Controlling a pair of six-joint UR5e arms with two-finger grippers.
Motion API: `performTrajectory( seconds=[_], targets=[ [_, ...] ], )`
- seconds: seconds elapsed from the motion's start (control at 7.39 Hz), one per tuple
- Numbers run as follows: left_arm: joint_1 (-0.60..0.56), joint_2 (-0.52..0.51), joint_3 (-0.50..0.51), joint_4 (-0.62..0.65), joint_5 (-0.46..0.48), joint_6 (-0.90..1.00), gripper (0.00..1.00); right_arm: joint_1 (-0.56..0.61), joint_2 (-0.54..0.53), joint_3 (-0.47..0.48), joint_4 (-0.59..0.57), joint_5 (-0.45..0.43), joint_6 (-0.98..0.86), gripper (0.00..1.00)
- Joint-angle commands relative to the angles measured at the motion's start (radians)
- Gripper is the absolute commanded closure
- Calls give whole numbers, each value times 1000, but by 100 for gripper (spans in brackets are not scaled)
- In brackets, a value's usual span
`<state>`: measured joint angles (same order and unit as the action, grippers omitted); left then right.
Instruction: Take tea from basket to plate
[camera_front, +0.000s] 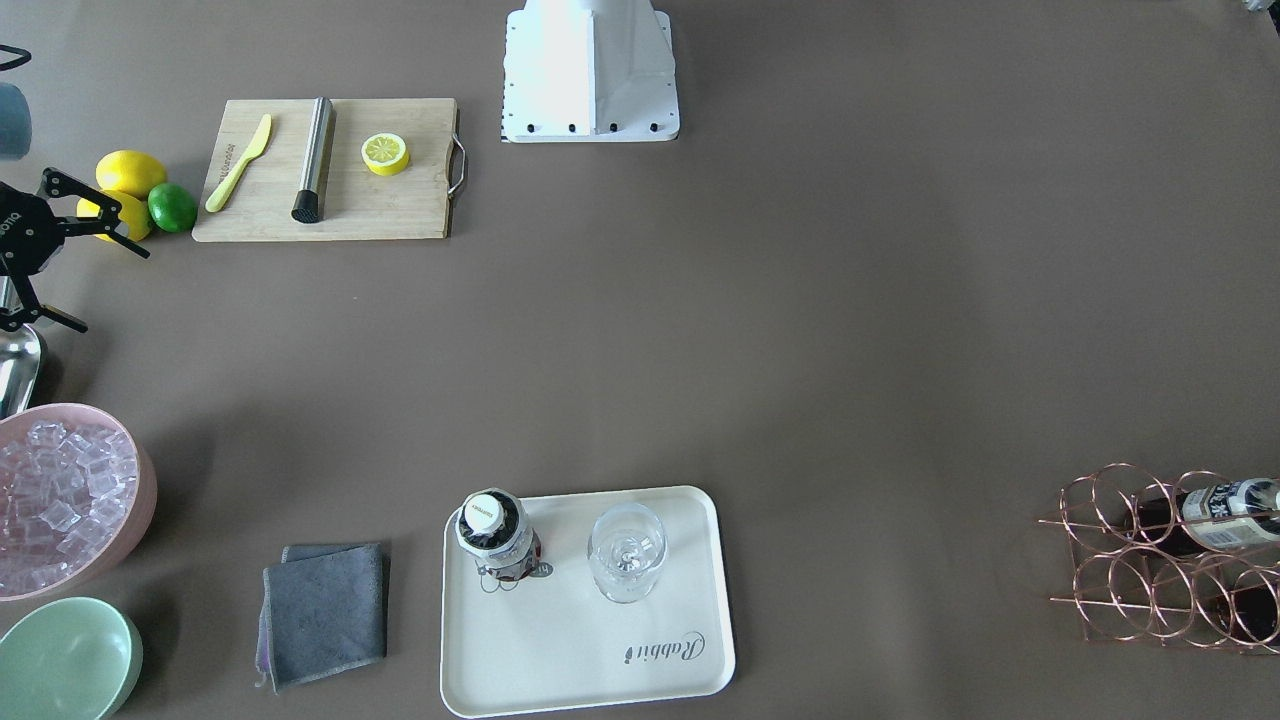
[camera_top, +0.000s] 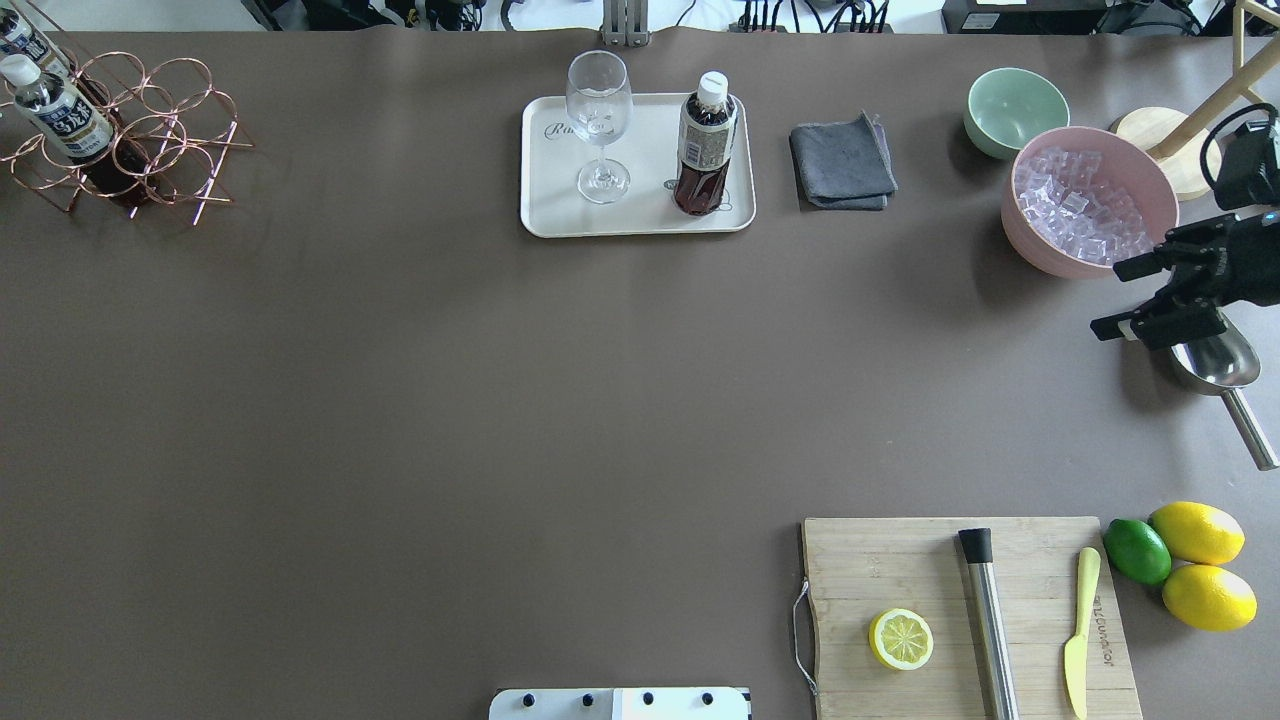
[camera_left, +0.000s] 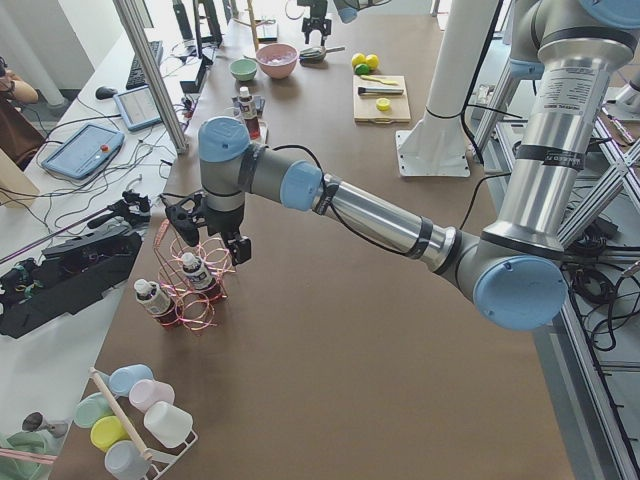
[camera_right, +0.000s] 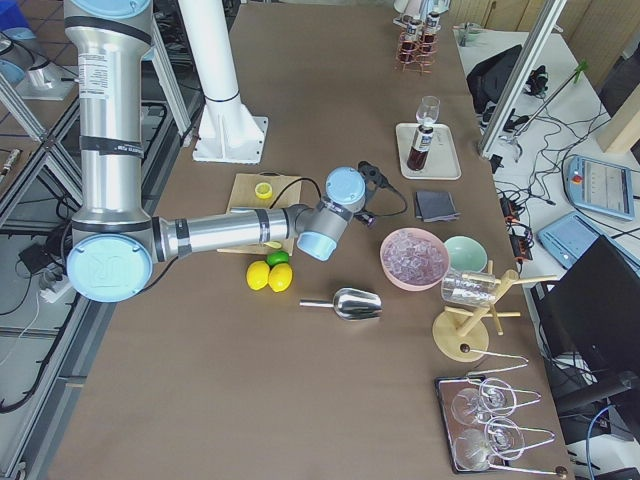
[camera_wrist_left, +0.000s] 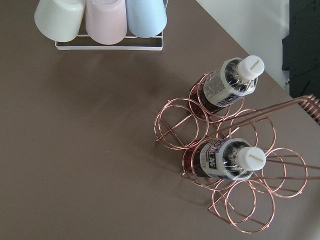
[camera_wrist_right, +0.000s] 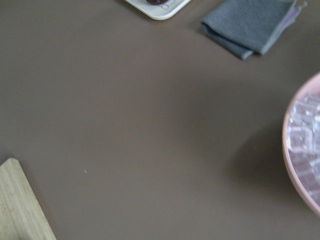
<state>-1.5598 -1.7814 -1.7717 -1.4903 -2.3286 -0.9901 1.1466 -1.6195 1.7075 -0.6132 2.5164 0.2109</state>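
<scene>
One tea bottle (camera_top: 705, 145) stands upright on the cream plate (camera_top: 640, 218), next to a wine glass (camera_top: 600, 130); it also shows in the front view (camera_front: 497, 535). Two more tea bottles (camera_wrist_left: 230, 82) (camera_wrist_left: 225, 159) sit in the copper wire basket (camera_wrist_left: 250, 200) at the table's far left corner (camera_top: 150, 130). My left gripper (camera_left: 208, 235) hovers just above the basket, seen only in the exterior left view, and it is open. My right gripper (camera_top: 1110, 300) is open and empty, above the table beside the pink bowl, far from the plate.
A pink bowl (camera_top: 1012, 225) of ice, a green bowl (camera_top: 1015, 110), a grey cloth (camera_top: 842, 160) and a metal scoop (camera_top: 1215, 360) lie on the right. A cutting board (camera_top: 900, 560) with a lemon half, muddler and knife sits near front right. Cups (camera_wrist_left: 100, 20) stand beside the basket.
</scene>
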Motion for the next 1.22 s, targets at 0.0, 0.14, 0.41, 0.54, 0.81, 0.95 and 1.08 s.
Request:
performTrajectory(
  seconds=[0.0, 0.14, 0.41, 0.54, 0.81, 0.95, 1.08],
  targets=[
    [-22, 94, -11, -8, -20, 387, 2, 106, -178, 8, -150, 74, -10, 0],
    [-22, 146, -18, -14, -24, 477, 2, 187, -197, 11, -304, 120, -15, 0],
    [-20, 224, -20, -65, -25, 647, 3, 283, -256, 23, -544, 52, -19, 0],
    [-23, 314, -26, -76, -40, 824, 3, 338, -246, 26, -701, -52, -19, 0],
    [-28, 358, -4, -106, -77, 921, 2, 352, -229, 26, -882, -173, -21, 0],
    [-28, 329, 1, -117, -80, 924, 2, 358, -200, 26, -908, -241, -21, 0],
    [-26, 323, -5, -116, -71, 924, 2, 363, -185, 26, -942, -248, -21, 0]
  ],
)
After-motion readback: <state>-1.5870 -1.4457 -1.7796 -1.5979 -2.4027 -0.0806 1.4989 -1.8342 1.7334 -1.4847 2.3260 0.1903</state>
